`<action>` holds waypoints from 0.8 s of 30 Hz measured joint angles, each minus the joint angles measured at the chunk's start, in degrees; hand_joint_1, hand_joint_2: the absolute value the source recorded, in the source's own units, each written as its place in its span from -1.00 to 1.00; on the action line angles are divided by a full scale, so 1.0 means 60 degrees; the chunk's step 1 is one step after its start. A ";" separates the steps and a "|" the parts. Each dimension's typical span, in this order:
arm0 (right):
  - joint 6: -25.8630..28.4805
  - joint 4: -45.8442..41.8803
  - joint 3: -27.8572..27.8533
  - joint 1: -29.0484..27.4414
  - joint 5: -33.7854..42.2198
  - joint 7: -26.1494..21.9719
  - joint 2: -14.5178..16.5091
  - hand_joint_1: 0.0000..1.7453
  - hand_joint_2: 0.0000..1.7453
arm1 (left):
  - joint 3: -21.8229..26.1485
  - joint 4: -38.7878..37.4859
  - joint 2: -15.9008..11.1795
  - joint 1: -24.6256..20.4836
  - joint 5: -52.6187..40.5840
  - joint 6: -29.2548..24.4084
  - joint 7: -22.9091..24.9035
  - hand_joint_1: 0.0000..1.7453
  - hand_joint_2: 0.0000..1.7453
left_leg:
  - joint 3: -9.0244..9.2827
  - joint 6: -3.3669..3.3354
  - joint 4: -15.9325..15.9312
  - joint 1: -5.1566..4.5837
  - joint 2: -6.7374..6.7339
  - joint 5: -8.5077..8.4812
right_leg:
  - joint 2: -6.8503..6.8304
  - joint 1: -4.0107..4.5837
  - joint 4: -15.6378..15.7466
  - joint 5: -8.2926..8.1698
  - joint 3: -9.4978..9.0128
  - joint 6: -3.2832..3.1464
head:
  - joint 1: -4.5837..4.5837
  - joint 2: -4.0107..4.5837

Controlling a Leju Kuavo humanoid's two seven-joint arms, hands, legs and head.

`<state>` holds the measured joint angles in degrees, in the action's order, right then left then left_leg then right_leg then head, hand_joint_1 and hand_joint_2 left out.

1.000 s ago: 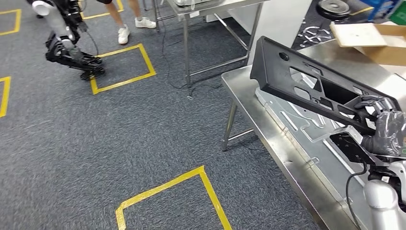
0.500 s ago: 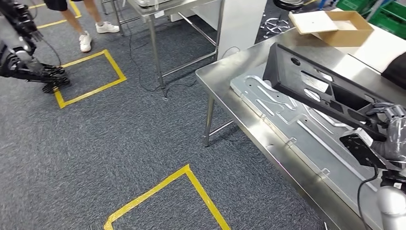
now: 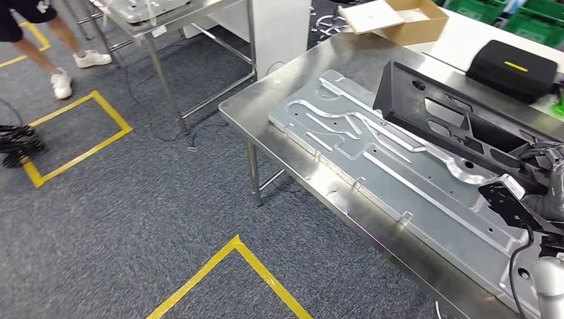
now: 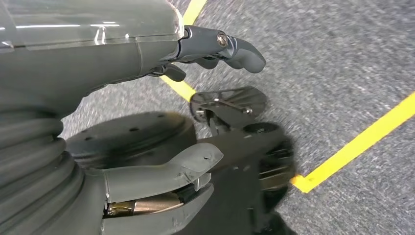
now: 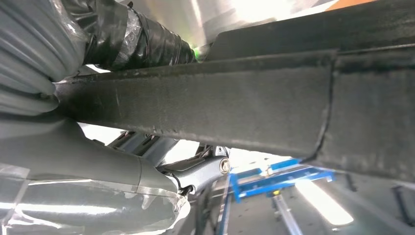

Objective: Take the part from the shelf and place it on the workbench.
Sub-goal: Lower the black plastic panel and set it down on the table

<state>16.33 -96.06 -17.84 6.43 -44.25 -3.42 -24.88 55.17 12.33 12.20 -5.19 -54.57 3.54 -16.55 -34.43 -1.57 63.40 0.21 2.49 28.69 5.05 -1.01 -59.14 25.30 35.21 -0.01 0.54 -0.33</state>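
The part is a long black moulded panel with several cut-outs. It hangs tilted above the steel workbench, over a large silver stamped plate that lies flat there. My right hand grips the panel's near end at the right edge of the head view. In the right wrist view the panel's dark edge crosses close in front, with the fingers wrapped around it. My left hand hangs over grey carpet, its thumb and fingers apart and holding nothing.
An open cardboard box and a black case lie at the bench's far side, with green crates behind. A second steel table stands beyond, a person's legs near it. Yellow tape marks the carpet.
The whole picture has shifted as the camera turned toward the bench, which now shows much more of its top. The panel stays in my right hand, now over the silver plate.
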 joint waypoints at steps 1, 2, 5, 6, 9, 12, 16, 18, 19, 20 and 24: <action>-0.0002 0.0012 -0.0004 0.0005 -0.0014 0.0022 -0.0004 1.00 -1.00 | 0.0015 0.0000 -0.0004 -0.0003 -0.0001 -0.0001 -0.0002 -1.00 1.00 | 0.0162 -0.0029 -0.0405 0.0009 0.0187 -0.0149 | 0.0109 -0.0005 -0.0027 0.0001 0.0030 0.0041 | 0.0001 0.0000; -0.0008 0.0032 -0.0015 0.0010 -0.0018 0.0044 -0.0018 1.00 -1.00 | 0.0026 0.0000 -0.0008 -0.0007 -0.0002 -0.0002 -0.0005 -1.00 1.00 | 0.0245 -0.0051 -0.0619 0.0004 0.0302 -0.0184 | 0.0214 -0.0022 -0.0044 -0.0005 0.0068 0.0097 | 0.0001 0.0000; -0.0081 0.0164 -0.0117 0.0003 -0.0025 0.0111 -0.0132 1.00 -1.00 | 0.0037 0.0000 -0.0007 -0.0045 -0.0015 -0.0013 -0.0033 -1.00 1.00 | 0.0350 -0.0170 -0.0788 -0.0039 0.0033 -0.0235 | 0.0315 -0.0102 -0.0046 -0.0038 0.0144 0.0302 | 0.0000 0.0000; -0.0122 0.0229 -0.0169 0.0028 -0.0034 0.0131 -0.0184 1.00 -1.00 | 0.0038 0.0000 -0.0005 -0.0052 -0.0025 -0.0018 -0.0046 -1.00 1.00 | 0.0392 -0.0232 -0.0864 -0.0035 -0.0073 -0.0278 | 0.0089 -0.0100 -0.0172 0.0046 0.0206 0.0348 | 0.0005 0.0000; -0.0280 0.0581 -0.0259 0.0226 -0.0110 0.0164 -0.0342 1.00 -1.00 | 0.0039 0.0000 -0.0005 -0.0053 -0.0082 -0.0025 -0.0072 -1.00 1.00 | 0.0448 -0.0325 -0.0976 -0.0038 -0.0335 -0.0326 | -0.0685 -0.0085 -0.1489 0.0765 0.0820 0.0453 | 0.0009 0.0000; -0.0398 0.1100 -0.0311 0.0312 -0.0200 0.0179 -0.0492 1.00 -1.00 | 0.0039 0.0000 -0.0006 -0.0054 -0.0123 -0.0025 -0.0092 -1.00 1.00 | 0.0446 -0.0317 -0.0962 -0.0039 -0.0527 -0.0300 | -0.0796 -0.0169 -0.2155 0.0861 0.1114 0.0553 | 0.0007 0.0000; -0.0453 0.1511 -0.0412 0.0494 -0.0213 0.0180 -0.0699 1.00 -1.00 | 0.0039 0.0000 -0.0005 -0.0087 -0.0169 -0.0024 -0.0135 -1.00 1.00 | 0.0431 -0.0177 -0.0872 -0.0069 -0.0655 -0.0214 | -0.0928 -0.0162 -0.0212 0.0037 0.0069 0.0517 | 0.0007 0.0000; -0.0454 0.1615 -0.0440 0.0546 -0.0213 0.0180 -0.0764 1.00 -1.00 | 0.0039 0.0000 -0.0006 -0.0105 -0.0173 -0.0024 -0.0143 -1.00 1.00 | 0.0418 -0.0076 -0.0859 -0.0082 -0.0680 -0.0188 | -0.0927 -0.0076 0.0014 0.0063 -0.0028 0.0391 | 0.0005 0.0000; -0.0455 0.1659 -0.0449 0.0549 -0.0213 0.0180 -0.0786 1.00 -1.00 | 0.0039 0.0000 -0.0007 -0.0114 -0.0175 -0.0023 -0.0151 -1.00 1.00 | 0.0429 -0.0025 -0.0866 -0.0070 -0.0688 -0.0181 | -0.0907 -0.0072 0.0024 0.0056 -0.0021 0.0321 | 0.0004 0.0000; -0.0464 0.1697 -0.0456 0.0548 -0.0213 0.0180 -0.0809 1.00 -1.00 | 0.0039 0.0000 -0.0007 -0.0121 -0.0177 -0.0022 -0.0168 -1.00 1.00 | 0.0429 0.0027 -0.0838 -0.0058 -0.0679 -0.0141 | -0.0900 -0.0078 0.0047 0.0049 -0.0031 0.0265 | 0.0003 0.0000; -0.0526 0.1824 -0.0470 0.0629 -0.0213 0.0180 -0.0883 1.00 -1.00 | 0.0039 0.0000 -0.0007 -0.0126 -0.0182 -0.0021 -0.0323 -1.00 1.00 | -0.0295 0.0114 0.0724 -0.0027 -0.0537 0.0746 | -0.0874 -0.0063 0.0105 0.0039 -0.0072 0.0035 | 0.0000 0.0000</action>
<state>13.17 -85.12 -20.65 10.20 -45.53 -2.34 -30.18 55.41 12.33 12.15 -5.94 -55.66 3.41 -18.49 -36.20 -0.89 67.75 0.05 -0.73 33.16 -0.20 -1.39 -58.51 25.53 34.78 0.20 0.54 -0.33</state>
